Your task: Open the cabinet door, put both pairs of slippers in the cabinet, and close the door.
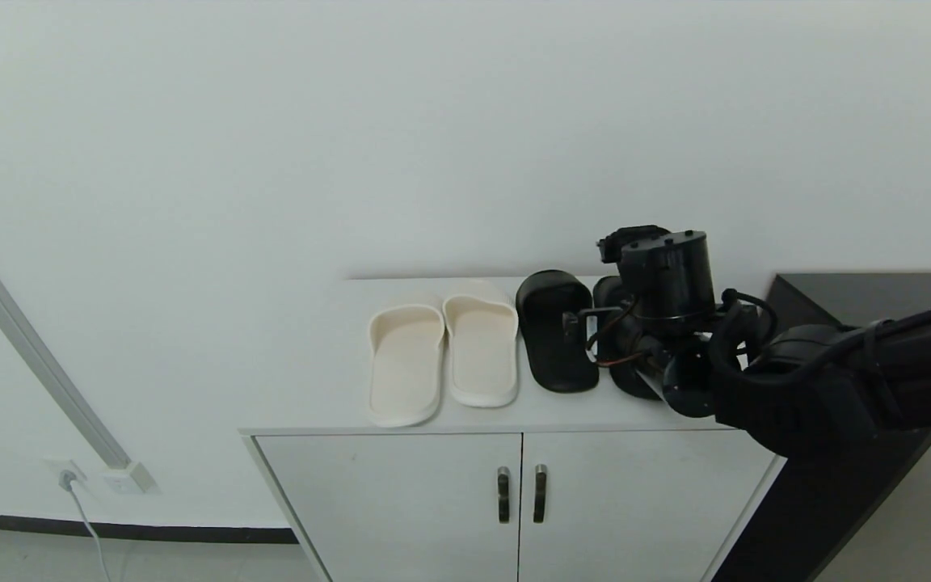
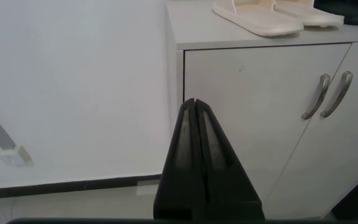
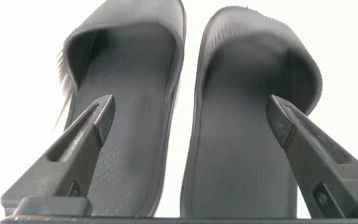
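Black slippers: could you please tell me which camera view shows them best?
The right wrist view: both black slippers lie side by side, framed by the open right tool. The head view has one partly hidden behind the right arm; the left wrist view catches a dark sliver.

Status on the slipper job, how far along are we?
Done: nothing. Both cabinet doors are shut; the cream slippers and black slippers sit on top. In hand: the right gripper has its jaws open astride the black pair, not gripping. The left gripper is shut, low, facing the cabinet front. Remaining: open door, stow both pairs, close.
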`<state>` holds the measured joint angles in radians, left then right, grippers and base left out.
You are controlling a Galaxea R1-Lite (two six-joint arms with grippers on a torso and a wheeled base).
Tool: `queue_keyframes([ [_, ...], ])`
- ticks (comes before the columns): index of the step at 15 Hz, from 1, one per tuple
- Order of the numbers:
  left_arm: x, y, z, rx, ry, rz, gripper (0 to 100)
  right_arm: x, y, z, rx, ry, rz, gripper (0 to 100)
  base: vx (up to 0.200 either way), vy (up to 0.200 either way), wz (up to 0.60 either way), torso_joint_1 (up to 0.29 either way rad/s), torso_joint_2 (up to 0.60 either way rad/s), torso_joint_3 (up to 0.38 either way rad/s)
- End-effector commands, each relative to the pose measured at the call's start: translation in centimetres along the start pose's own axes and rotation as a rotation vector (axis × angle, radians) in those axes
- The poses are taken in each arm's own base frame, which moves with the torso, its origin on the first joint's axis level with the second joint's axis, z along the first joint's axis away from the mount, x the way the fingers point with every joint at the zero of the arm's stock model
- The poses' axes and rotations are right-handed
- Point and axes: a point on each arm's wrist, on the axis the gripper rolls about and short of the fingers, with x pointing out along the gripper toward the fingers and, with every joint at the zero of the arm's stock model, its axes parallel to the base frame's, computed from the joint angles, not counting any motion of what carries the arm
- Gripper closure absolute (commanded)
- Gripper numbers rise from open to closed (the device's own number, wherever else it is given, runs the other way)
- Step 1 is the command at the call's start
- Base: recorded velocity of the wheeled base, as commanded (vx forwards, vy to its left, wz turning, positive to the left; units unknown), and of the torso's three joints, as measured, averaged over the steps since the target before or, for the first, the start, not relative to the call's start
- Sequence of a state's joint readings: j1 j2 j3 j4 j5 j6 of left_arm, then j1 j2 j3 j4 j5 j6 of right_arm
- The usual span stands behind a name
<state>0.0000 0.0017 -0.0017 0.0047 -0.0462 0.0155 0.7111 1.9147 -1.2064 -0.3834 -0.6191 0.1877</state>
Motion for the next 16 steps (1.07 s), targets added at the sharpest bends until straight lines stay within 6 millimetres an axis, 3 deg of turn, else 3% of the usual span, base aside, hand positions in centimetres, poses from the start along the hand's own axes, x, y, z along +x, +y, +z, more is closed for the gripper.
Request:
queue_keyframes([
  [1,0.0,0.0,0.0,0.0,0.001,0.0,100,0.1,0.3,1.1,0.072,0.024,0.004,0,0.0,0.0,0.0,0.0,0.0,0.0],
  [6,0.0,0.0,0.0,0.0,0.001,0.0,100,2.2,0.3,0.0,0.131,0.105,-0.003,0,0.0,0.0,0.0,0.0,0.0,0.0],
  [13,0.0,0.0,0.0,0.0,0.001,0.0,100,6.4,0.9,-1.9,0.062,0.016,-0.014,0,0.0,0.0,0.0,0.0,0.0,0.0],
  [16,0.0,0.0,0.0,-0.002,0.001,0.0,100,8.2,0.7,-1.4,0.061,-0.034,-0.038,0,0.0,0.0,0.0,0.0,0.0,0.0],
])
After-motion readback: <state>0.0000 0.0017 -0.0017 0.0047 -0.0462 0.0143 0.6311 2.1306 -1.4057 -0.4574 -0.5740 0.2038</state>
